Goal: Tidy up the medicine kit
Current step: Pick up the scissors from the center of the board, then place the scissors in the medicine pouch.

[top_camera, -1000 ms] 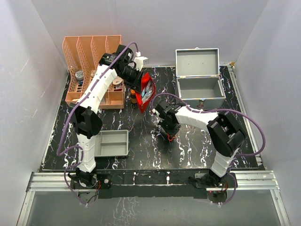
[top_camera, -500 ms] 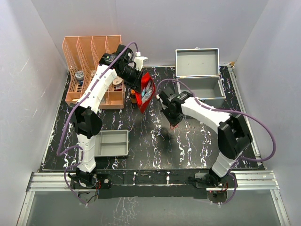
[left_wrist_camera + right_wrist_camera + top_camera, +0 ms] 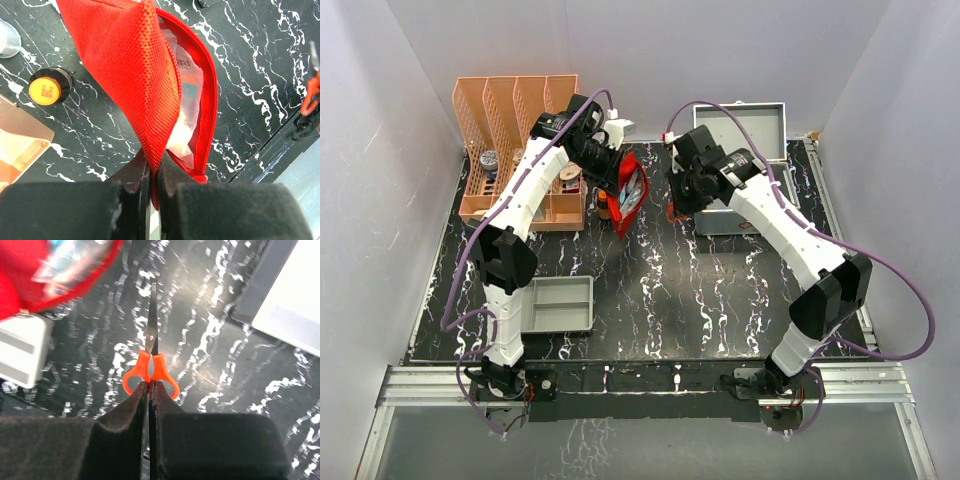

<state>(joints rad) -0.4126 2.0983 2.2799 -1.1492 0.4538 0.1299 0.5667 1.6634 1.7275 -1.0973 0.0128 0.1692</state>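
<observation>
Right gripper [image 3: 149,385] pinches orange scissors [image 3: 151,340] by handles; thin hold, may drop short of medicine kit [image 3: 750,125]. Left gripper [image 3: 154,170] clamps red pouch [image 3: 135,65].

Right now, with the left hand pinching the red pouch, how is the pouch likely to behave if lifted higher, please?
Probably floppy: the red pouch is woven fabric, folding where the left hand pinches it. Its mouth gapes open, so the packets inside might slide out if it tips. Thin fabric and flat packets suggest it is light.
</observation>
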